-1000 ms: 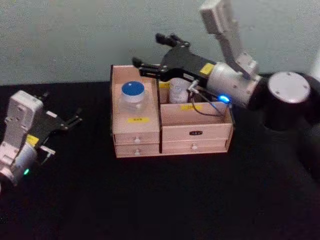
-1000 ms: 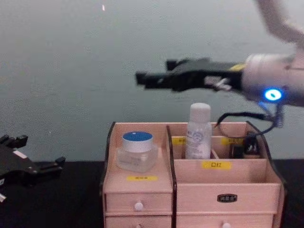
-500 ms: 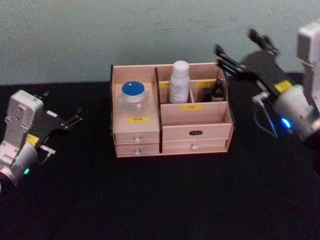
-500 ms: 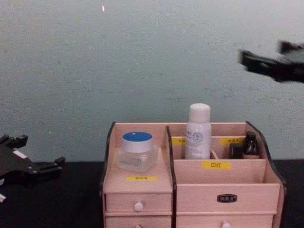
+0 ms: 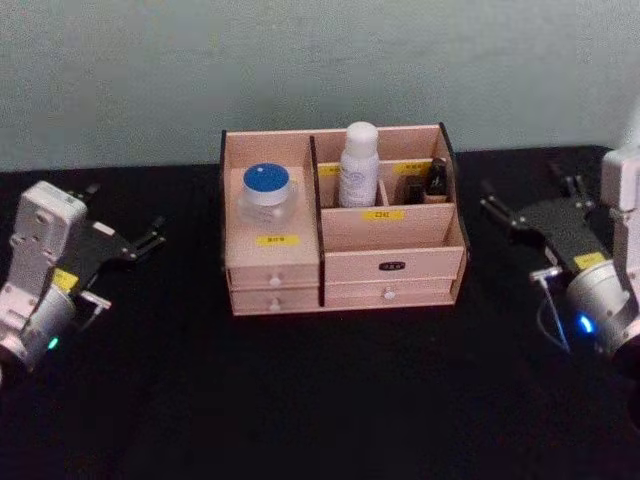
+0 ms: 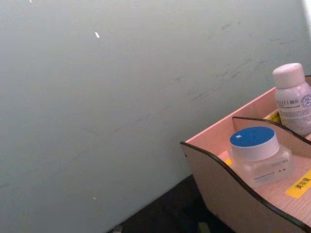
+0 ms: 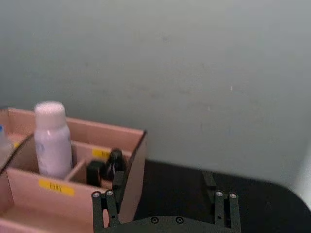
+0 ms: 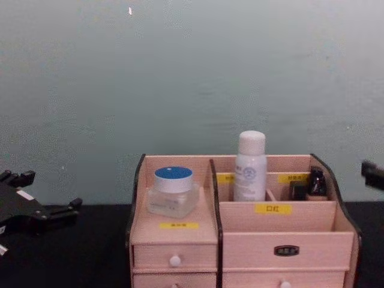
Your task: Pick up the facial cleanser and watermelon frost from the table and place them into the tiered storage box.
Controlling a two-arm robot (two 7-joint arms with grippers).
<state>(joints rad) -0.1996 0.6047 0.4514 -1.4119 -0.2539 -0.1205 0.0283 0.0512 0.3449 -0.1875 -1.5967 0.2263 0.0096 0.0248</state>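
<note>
Compartments of the pale wooden tiered storage box (image 5: 390, 265) with black side edges and yellow labels hold everything you need to check. In its left section you see a clear squat jar with a blue lid (image 5: 266, 193), sitting upright above two white-knobbed drawers. In the far middle slot a white upright bottle with a white cap (image 5: 358, 165) stands, and just right of it, in the far right slot, a small dark bottle (image 5: 436, 178). The near right compartment is bare wood. The box sits on the black surface (image 5: 300, 400). Your left end effector (image 5: 140, 243) rests released at the left, well apart from the box; your right end effector (image 5: 525, 200) hangs released at the right.
</note>
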